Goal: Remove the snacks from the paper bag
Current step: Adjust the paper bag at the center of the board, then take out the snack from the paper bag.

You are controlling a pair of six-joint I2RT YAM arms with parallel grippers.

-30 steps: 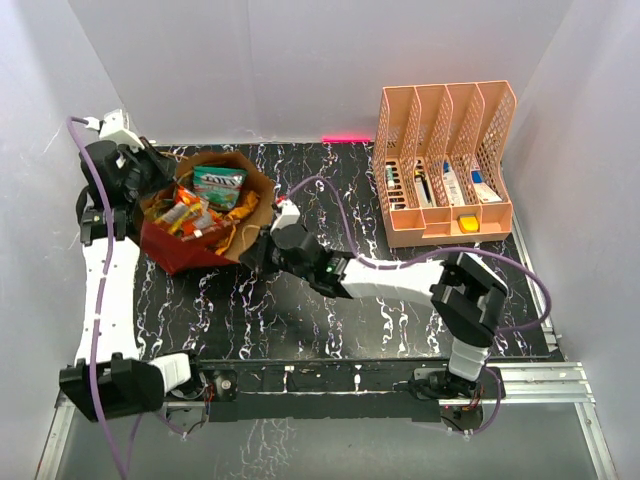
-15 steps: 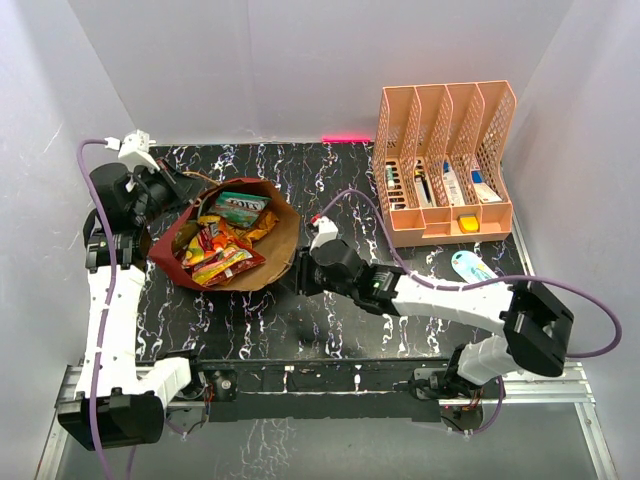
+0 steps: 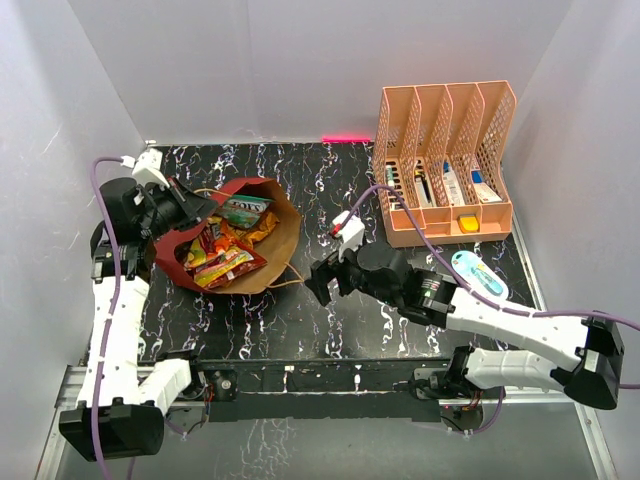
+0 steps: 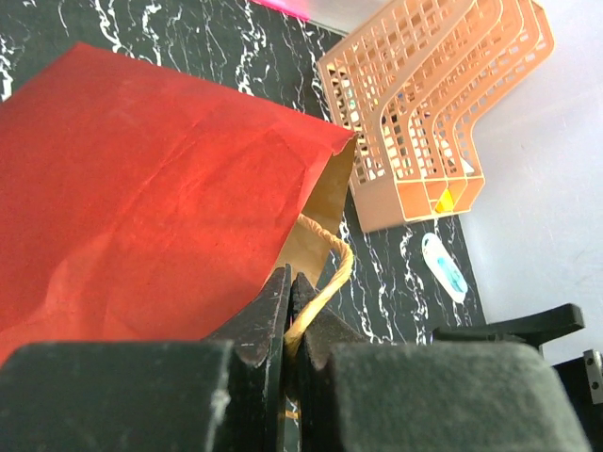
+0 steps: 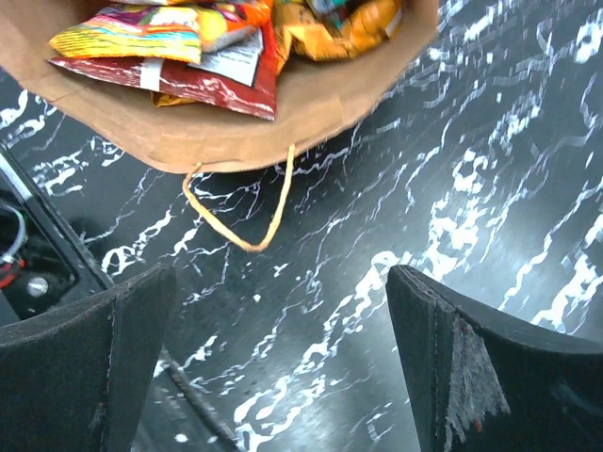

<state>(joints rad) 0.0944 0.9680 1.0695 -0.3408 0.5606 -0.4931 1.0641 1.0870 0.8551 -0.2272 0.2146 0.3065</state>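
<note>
The dark red paper bag (image 3: pixel 262 232) lies tipped over, its brown mouth facing the right arm. Glossy orange, red, yellow and teal snacks (image 3: pixel 222 250) fill its inside. My left gripper (image 3: pixel 188 206) sits at the bag's upper left rim. In the left wrist view it (image 4: pixel 289 284) is shut on the bag's twisted handle (image 4: pixel 330 273), next to the red outer wall (image 4: pixel 141 188). My right gripper (image 3: pixel 320 284) hovers open just right of the mouth, apart from it. In the right wrist view it (image 5: pixel 278 311) holds nothing; the snacks (image 5: pixel 188 47) and the loose second handle (image 5: pixel 240 221) lie ahead.
A peach file organiser (image 3: pixel 445 150) with pens and tubes stands at the back right. A white-and-blue oval packet (image 3: pixel 475 272) lies on the black marbled table (image 3: pixel 300 330) in front of it, beside the right forearm. White walls close in the sides and the back.
My right gripper opened and pulled back to the right, away from the bag's mouth. The left gripper moved right with the handle, and the bag tipped further over.
</note>
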